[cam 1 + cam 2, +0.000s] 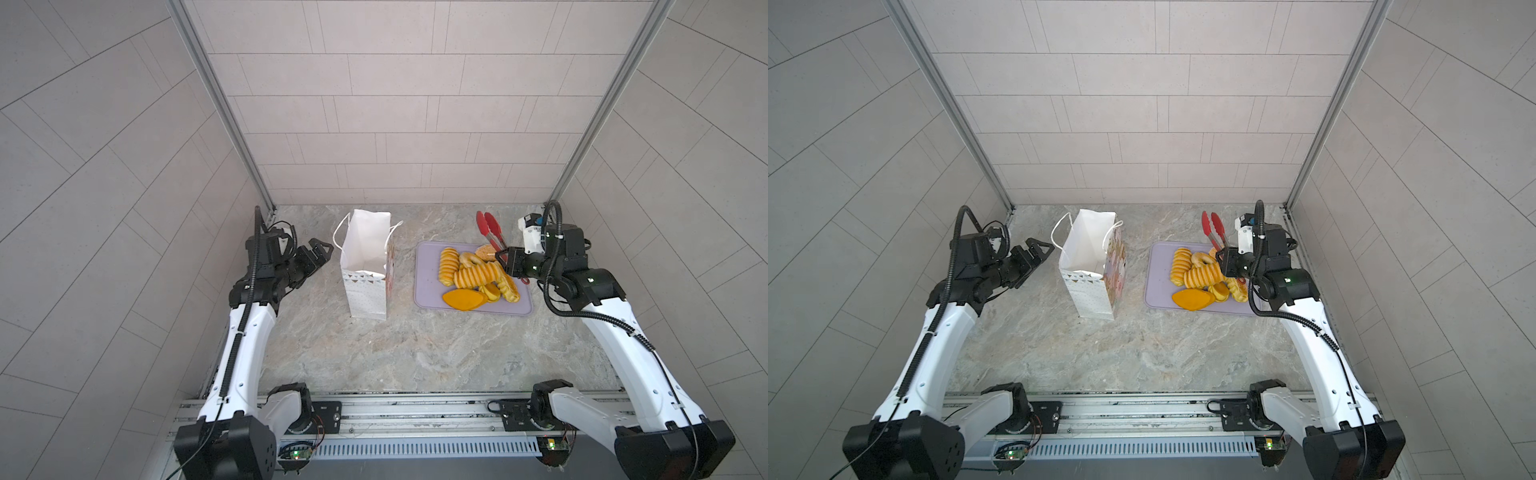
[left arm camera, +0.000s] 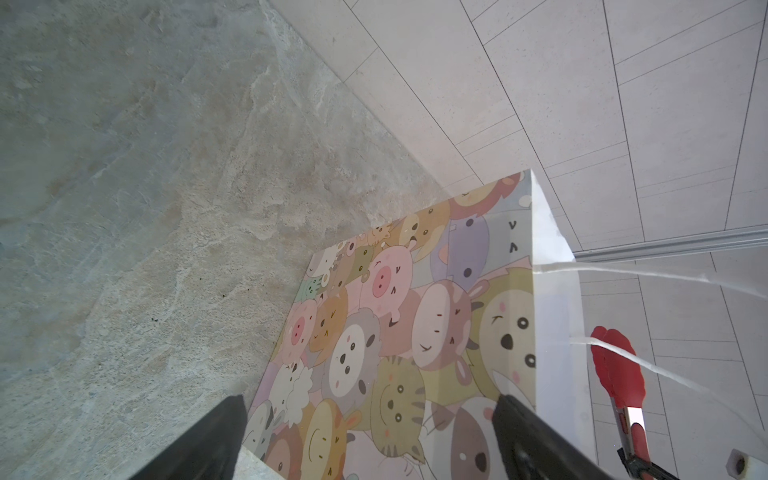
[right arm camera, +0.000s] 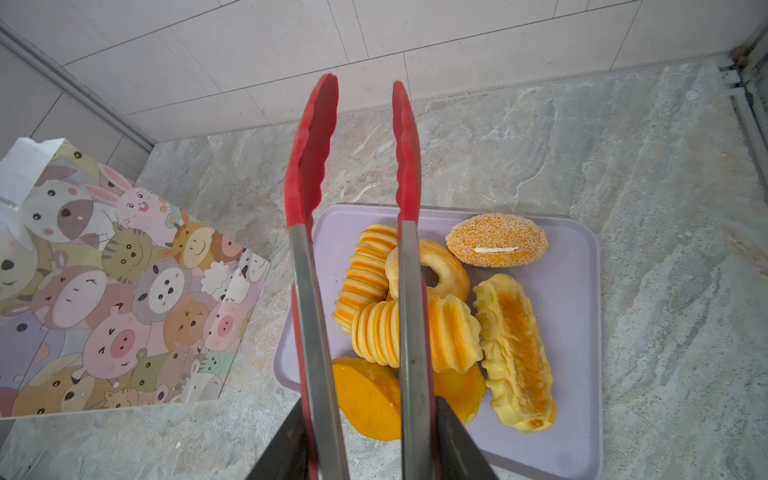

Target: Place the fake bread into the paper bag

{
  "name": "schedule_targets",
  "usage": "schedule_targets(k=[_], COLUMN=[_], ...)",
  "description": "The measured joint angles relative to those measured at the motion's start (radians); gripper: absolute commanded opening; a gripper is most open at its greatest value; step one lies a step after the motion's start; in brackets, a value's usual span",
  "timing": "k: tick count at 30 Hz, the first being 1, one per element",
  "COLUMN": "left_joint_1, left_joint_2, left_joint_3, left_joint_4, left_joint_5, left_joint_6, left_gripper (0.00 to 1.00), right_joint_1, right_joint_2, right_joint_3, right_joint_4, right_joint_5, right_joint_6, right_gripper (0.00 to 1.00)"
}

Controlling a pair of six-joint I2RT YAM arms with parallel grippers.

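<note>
Right gripper [image 3: 370, 453] clamped on tongs [image 3: 309, 166], their red tips apart; bread [image 3: 515, 349] piled on tray [image 3: 577, 299] just ahead. Left gripper [image 1: 318, 254] spread wide, bag [image 1: 365, 249] upright just ahead

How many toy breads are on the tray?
7 on the tray: seeded bun at the back, ring beside it, two ridged loaves central, long loaf at right, orange oval and small roll in front. Others may be hidden.
</note>
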Motion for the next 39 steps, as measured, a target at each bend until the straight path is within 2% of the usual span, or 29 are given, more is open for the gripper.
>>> schedule_targets(k=[7,15,25,28,35,39], left_joint_1=[0.0,0.0,-0.028,-0.06,-0.163,-0.221], left_joint_2=[-0.03,-0.075,-0.105,-0.106,-0.069,-0.019], left_joint_3=[0.007,0.072,0.126,0.137,0.169,0.187], left_joint_4=[-0.072,-0.146,-0.187,-0.198,-0.245,-0.251], left_joint_5=[0.01,0.039,0.098,0.094,0.005,-0.063], left_joint_6=[0.031,0.049,0.08,0.102,0.179,0.214], left_gripper=[1.0,1.0,1.0,1.0,1.0,1.0], right_joint_1=[0.061,0.065,0.036,-0.006,-0.196,-0.231], right_joint_2=[-0.029,-0.043,-0.053,-0.053,-0.054,-0.055], right_joint_3=[0.008,0.029,0.015,0.002,-0.074,-0.106], right_joint_4=[-0.114,-0.245,-0.277,-0.275,-0.235,-0.229], right_joint_5=[0.065,0.137,0.175,0.143,-0.056,-0.125], right_joint_6=[-0.015,-0.029,-0.024,-0.012,0.025,0.035], right_gripper=[0.42,0.41,0.41,0.41,0.41,0.41])
